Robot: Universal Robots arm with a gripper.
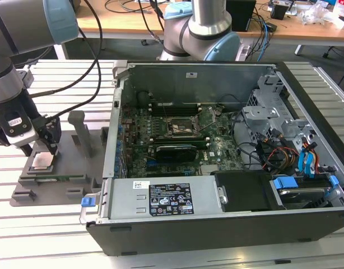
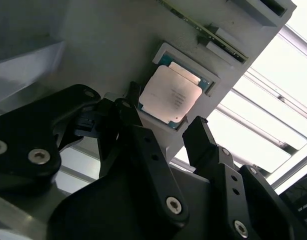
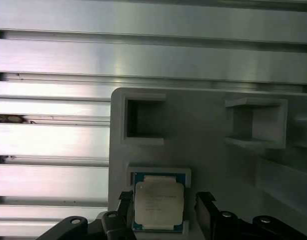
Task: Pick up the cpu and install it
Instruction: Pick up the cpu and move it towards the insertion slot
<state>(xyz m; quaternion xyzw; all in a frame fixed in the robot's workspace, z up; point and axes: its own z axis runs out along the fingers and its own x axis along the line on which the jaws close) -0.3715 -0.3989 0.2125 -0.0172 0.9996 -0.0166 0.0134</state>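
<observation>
The cpu (image 1: 42, 161) is a small silver-topped square chip lying flat in a raised pocket of the grey fixture plate (image 1: 68, 168) at the exterior view's left. My gripper (image 1: 42, 150) hangs just above it, open. In both wrist views the cpu (image 2: 169, 94) (image 3: 158, 202) lies between my two black fingertips (image 2: 132, 106) (image 3: 203, 202), one on each side of it. A small gap shows on each side, and nothing is held.
The open computer case (image 1: 217, 218) stands to the exterior view's right of the fixture plate, with its green motherboard and black socket (image 1: 180, 126) showing inside. Upright grey posts (image 1: 82, 131) rise from the plate beside my gripper. A second arm's base (image 1: 203, 28) stands behind the case.
</observation>
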